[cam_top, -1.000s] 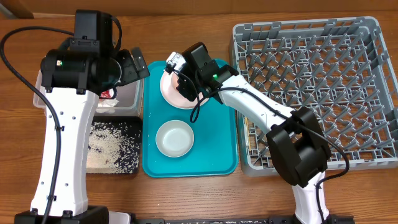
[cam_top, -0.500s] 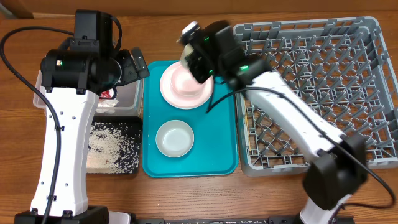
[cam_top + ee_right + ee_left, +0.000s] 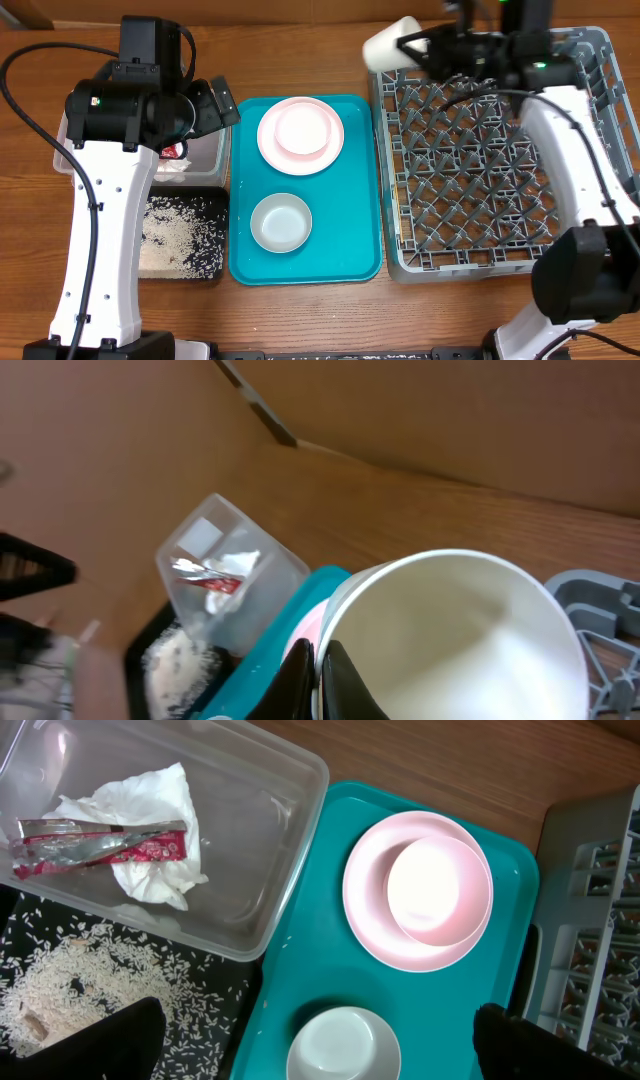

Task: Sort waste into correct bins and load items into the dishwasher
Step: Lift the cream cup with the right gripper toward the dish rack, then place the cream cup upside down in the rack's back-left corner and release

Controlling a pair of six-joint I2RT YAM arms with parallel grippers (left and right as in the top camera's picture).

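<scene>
Right gripper [image 3: 422, 45] clamped on rim of white cup [image 3: 391, 42], cup tilted, at far-left corner of dish rack [image 3: 480, 200]; rack interior lies rightward. Left gripper [image 3: 218, 103] spread, empty.

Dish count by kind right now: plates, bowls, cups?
Plates: 1, the pink plate
Bowls: 2, the bowl on the plate and the lone bowl
Cups: 1, the white cup, held in the right end effector
Total: 4
</scene>
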